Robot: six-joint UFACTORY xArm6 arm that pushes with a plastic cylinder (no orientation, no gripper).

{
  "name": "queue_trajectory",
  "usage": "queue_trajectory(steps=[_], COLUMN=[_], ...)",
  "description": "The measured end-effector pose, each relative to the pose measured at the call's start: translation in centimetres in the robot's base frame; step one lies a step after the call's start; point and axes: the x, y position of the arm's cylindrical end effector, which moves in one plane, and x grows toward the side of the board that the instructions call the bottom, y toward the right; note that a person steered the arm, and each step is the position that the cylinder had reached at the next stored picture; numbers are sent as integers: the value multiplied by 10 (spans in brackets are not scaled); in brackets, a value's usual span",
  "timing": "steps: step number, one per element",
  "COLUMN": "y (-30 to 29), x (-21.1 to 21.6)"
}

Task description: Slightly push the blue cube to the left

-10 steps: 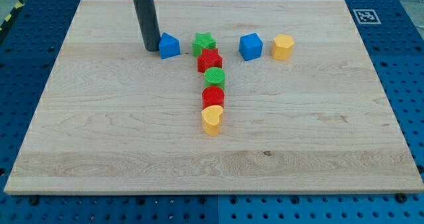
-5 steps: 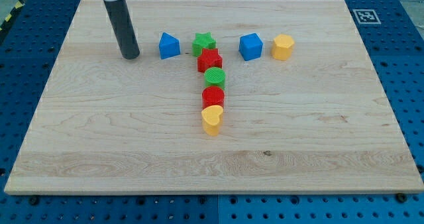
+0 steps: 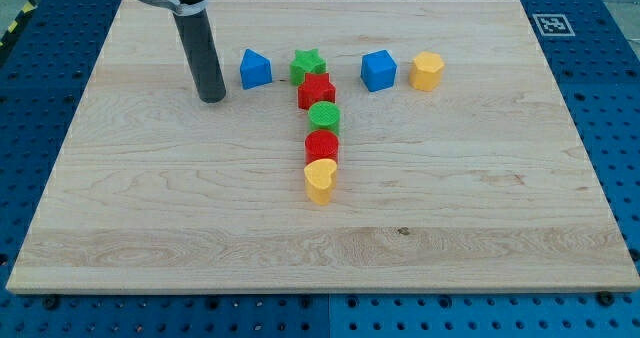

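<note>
The blue cube (image 3: pixel 378 70) sits on the wooden board (image 3: pixel 150 218) near the view's top, right of centre, with a yellow hexagonal block (image 3: pixel 427 70) just to its right. My tip (image 3: pixel 212 98) rests on the board far to the cube's left, a short way left of and below a blue pentagon-like block (image 3: pixel 255 69). The tip touches no block.
A green star (image 3: pixel 309 64), red star (image 3: pixel 317 90), green round block (image 3: pixel 325 116), red round block (image 3: pixel 322 145) and yellow heart (image 3: pixel 320 180) form a column down the middle, between my tip and the blue cube.
My tip moved left away from the blue pentagon-like block, then came back slightly right and down. No block has visibly moved in the last half second.
</note>
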Motion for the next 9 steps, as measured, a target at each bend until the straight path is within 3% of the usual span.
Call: queue_trajectory(steps=[2, 4, 6, 8, 9], y=[-36, -42, 54, 188, 221], x=[-7, -130, -196, -189, -159])
